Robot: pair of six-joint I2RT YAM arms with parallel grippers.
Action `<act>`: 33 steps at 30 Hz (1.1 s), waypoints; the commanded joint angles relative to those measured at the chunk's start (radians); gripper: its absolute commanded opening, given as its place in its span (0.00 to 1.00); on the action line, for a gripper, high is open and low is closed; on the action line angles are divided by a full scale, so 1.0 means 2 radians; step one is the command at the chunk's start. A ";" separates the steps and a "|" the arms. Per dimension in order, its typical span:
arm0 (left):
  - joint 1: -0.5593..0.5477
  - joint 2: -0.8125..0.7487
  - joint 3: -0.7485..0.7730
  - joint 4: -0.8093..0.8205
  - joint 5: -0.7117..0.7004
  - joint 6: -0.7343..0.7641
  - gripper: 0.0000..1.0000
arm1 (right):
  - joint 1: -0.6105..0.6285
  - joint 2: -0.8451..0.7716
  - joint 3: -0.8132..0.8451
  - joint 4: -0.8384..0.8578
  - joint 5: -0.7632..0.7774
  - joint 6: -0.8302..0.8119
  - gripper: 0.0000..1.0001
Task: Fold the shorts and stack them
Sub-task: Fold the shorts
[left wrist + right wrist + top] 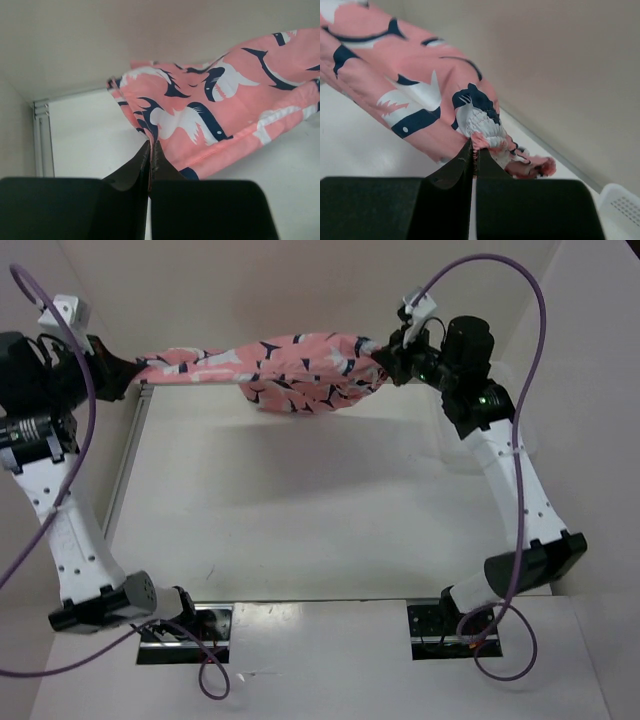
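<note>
Shorts (pixel 290 370) are up in the air, strung between both grippers across the far end of the table (pixel 300 510), close to the back wall (pixel 300 280). Long axis runs left-right in the top view, roughly parallel to that wall. The left end is pulled thin and taut, and the middle-to-right part sags in a bunched lump. Can't tell which end is the waistband and which the leg hems, the fabric is too gathered. Left gripper (pixel 151 146) is clamped on a folded edge of the cloth, with fabric squeezed between the closed fingers. Right gripper (pixel 472 146) is clamped on a crumpled wad at the other end. This looks like the stretch-out before laying flat for the first fold. To do it well you want even tension: ease the arms apart only until the middle sag goes, no further, since both pinches look small and the cloth could slip out. Then bring both ends down level and together onto the bare table, drawing toward you a bit so the cloth spreads instead of piling. The right pinch holds a bunch, not a single edge, so expect wrinkles that side and probably a regrasp. A white mesh basket (pixel 620 202) shows at the corner of the right wrist view, near the wall, and a metal rail (pixel 125 460) runs along the table's left edge. Steer clear of both.
</note>
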 commanded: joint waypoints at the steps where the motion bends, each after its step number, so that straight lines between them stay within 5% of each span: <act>1: 0.006 -0.063 -0.092 -0.019 -0.010 0.012 0.00 | -0.004 -0.073 -0.087 -0.060 -0.044 -0.067 0.00; 11: 0.006 -0.184 -0.226 -0.127 -0.049 0.012 0.00 | -0.004 -0.232 -0.381 -0.190 -0.124 -0.169 0.00; 18: -0.019 -0.158 -0.276 -0.093 -0.037 0.012 0.00 | -0.004 -0.243 -0.419 -0.235 -0.147 -0.172 0.00; 22: -0.069 -0.056 -0.258 -0.020 -0.037 0.012 0.00 | -0.004 -0.208 -0.406 -0.230 -0.147 -0.145 0.00; 27: -0.144 0.110 -0.111 -0.012 -0.091 0.012 0.00 | -0.004 -0.172 -0.383 -0.225 -0.143 -0.078 0.00; 28: -0.156 0.132 -0.090 -0.016 -0.102 0.012 0.00 | -0.009 -0.161 -0.383 -0.213 -0.125 -0.010 0.00; 33: -0.195 0.259 0.022 -0.016 -0.112 0.012 0.00 | -0.063 -0.125 -0.395 -0.174 -0.206 0.083 0.00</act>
